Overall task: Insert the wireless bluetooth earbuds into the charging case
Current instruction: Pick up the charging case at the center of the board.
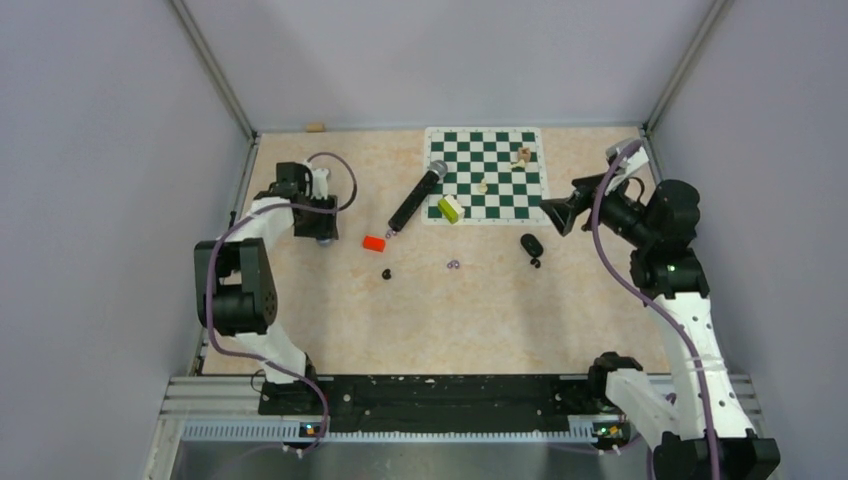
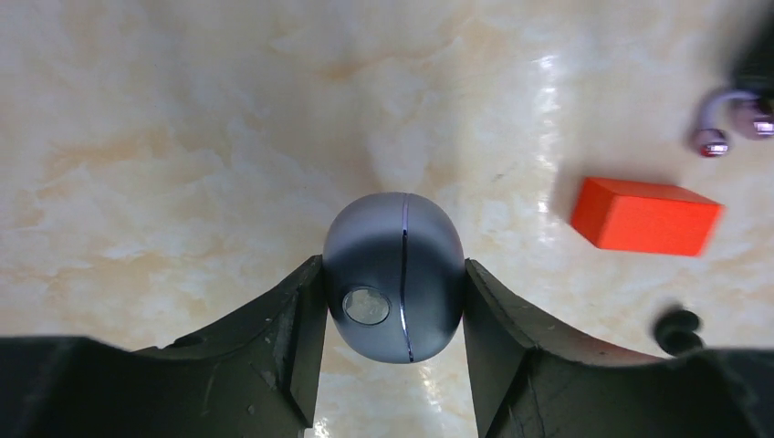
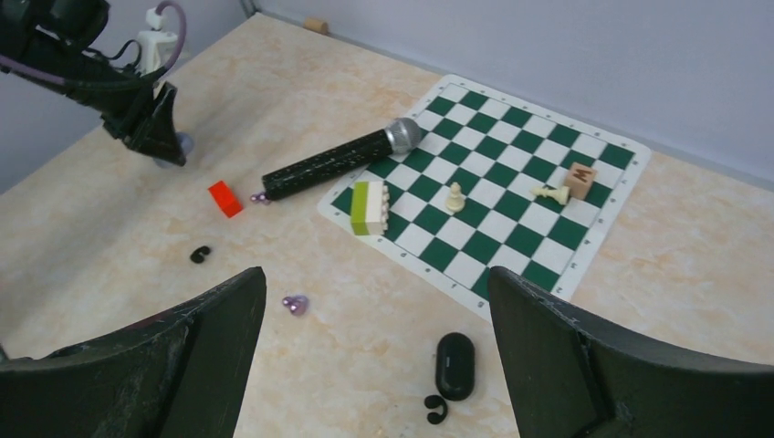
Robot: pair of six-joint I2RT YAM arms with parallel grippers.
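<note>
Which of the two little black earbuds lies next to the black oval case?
The right-hand bud, close beside the black case. The other black bud lies alone, nearer the red block.

Microphone (image 1: 415, 200) overlaps chessboard (image 1: 492, 152), red block (image 1: 373, 242) nearby.

The microphone (image 1: 418, 197) lies partly on the chessboard (image 1: 490, 175), a block (image 1: 373, 242) left of its base, an earbud (image 1: 386, 273) seemingly before the block.

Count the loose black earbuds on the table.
2. One black earbud lies near the red block; the second earbud sits beside the black case. Others could be hidden inside it.
</note>
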